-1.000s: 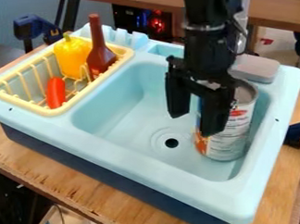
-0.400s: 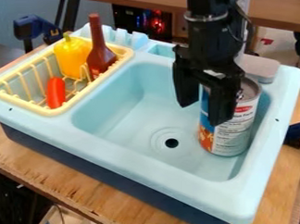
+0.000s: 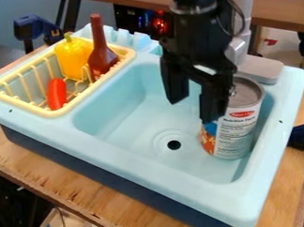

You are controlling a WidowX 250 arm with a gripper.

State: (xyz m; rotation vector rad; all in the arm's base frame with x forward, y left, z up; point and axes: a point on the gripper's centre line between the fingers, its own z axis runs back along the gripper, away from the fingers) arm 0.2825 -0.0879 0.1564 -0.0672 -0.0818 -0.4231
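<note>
I have the end effector [image 3: 192,111] over the blue sink [image 3: 126,118], fingers apart, just left of the upright can [image 3: 238,131].

The sink [image 3: 121,142] is pale blue, the rack [image 3: 56,112] cream, the pepper [image 3: 73,56] yellow, the bottle [image 3: 102,58] brown, and the tabletop [image 3: 32,162] tan with wood grain.

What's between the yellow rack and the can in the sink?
In the camera view, bare sink basin with its drain hole; the gripper hangs above, nearer the can.
</note>
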